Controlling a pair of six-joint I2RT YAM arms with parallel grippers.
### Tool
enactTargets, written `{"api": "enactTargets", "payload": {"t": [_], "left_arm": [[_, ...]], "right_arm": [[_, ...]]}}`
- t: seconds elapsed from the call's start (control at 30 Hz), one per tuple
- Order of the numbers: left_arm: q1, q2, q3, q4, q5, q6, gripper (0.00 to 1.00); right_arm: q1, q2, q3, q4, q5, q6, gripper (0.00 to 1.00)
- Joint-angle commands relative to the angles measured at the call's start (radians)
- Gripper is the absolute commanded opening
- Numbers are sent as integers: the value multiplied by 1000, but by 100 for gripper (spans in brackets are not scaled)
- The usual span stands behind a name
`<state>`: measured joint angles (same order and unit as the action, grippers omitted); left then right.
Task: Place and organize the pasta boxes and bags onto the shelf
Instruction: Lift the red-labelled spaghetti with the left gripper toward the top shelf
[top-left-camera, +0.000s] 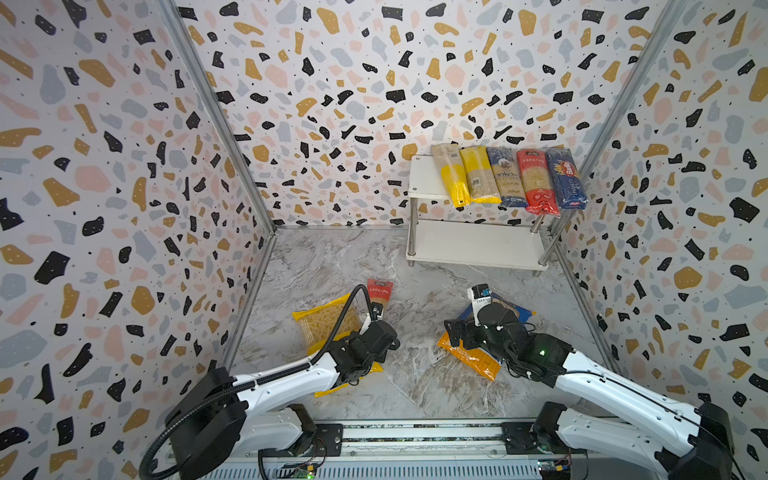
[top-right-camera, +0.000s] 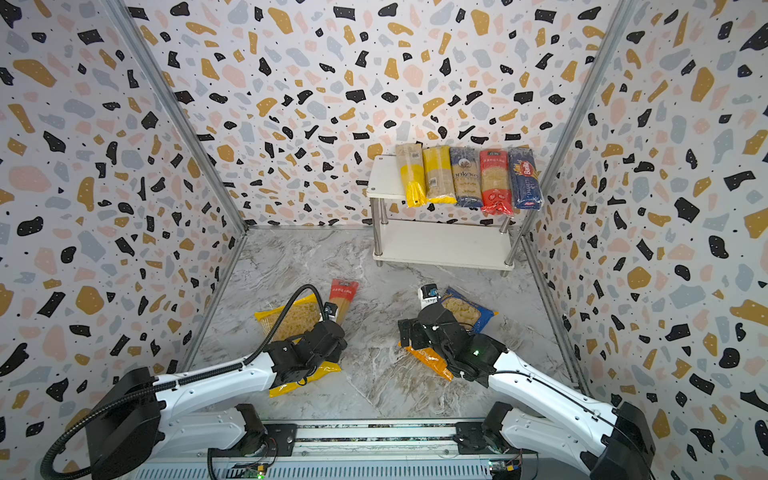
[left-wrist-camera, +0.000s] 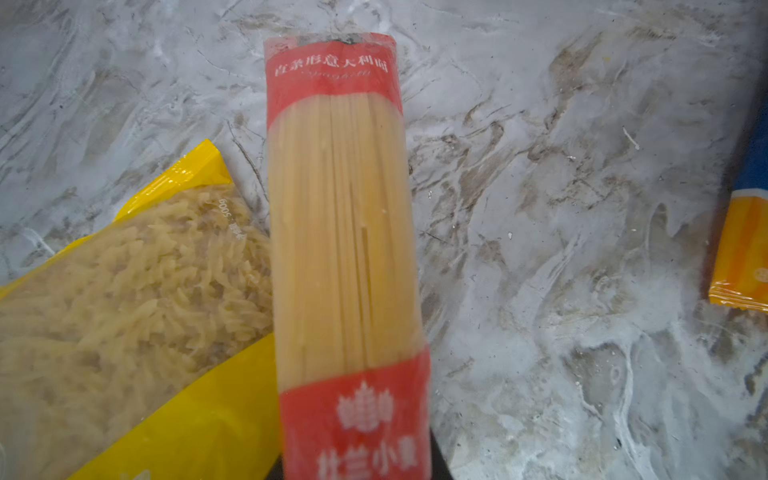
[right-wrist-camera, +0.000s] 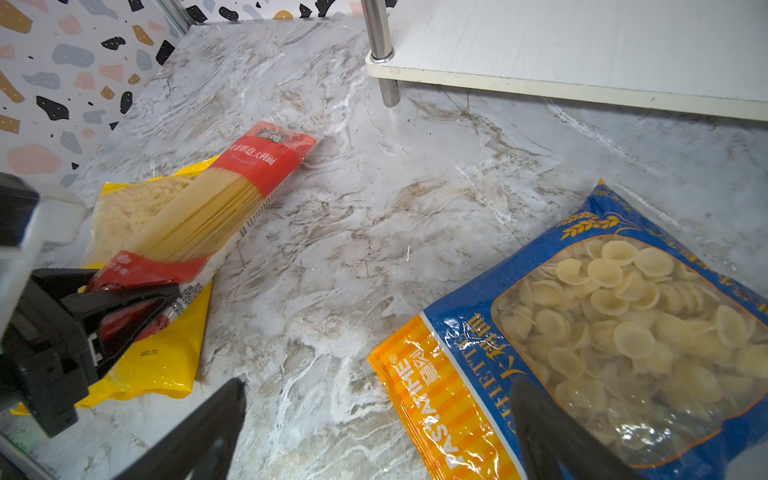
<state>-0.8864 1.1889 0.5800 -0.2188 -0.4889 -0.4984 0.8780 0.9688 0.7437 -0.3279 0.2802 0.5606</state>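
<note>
A red spaghetti pack (left-wrist-camera: 340, 232) is held up slanted over a yellow wide bag (right-wrist-camera: 158, 361), with its far end off the marble floor. My left gripper (right-wrist-camera: 124, 303) is shut on the pack's near red end. In a top view that gripper (top-left-camera: 380, 328) sits over the yellow bag (top-left-camera: 328, 324). A blue-orange PASTATIME bag (right-wrist-camera: 623, 311) lies flat on the right. My right gripper (right-wrist-camera: 378, 388) hangs open over its orange end, one finger above the floor and one above the bag. The white shelf (top-left-camera: 424, 178) carries several spaghetti packs (top-left-camera: 507, 176) side by side on its top board.
The shelf's lower board (top-left-camera: 473, 245) stands bare against the back right corner, on chrome posts (right-wrist-camera: 380, 45). Patterned walls close in the left, back and right. A metal rail (top-left-camera: 415, 432) with both arm bases runs along the front edge.
</note>
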Motion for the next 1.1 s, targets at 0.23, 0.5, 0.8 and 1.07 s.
{"api": "enactTargets", "payload": {"t": [0.23, 0.5, 0.8, 1.07], "left_arm": [[6, -117, 186, -25, -154, 73, 0], [6, -148, 449, -135, -225, 148, 0], [7, -41, 799, -237, -336, 248, 0], [6, 167, 1153, -212, -303, 320, 0]], "right_arm": [[-4, -33, 47, -1, 2, -7, 99], [-4, -52, 60, -7, 6, -14, 99], [-4, -88, 65, -23, 10, -13, 99], [-4, -109, 87, -43, 22, -18, 99]]}}
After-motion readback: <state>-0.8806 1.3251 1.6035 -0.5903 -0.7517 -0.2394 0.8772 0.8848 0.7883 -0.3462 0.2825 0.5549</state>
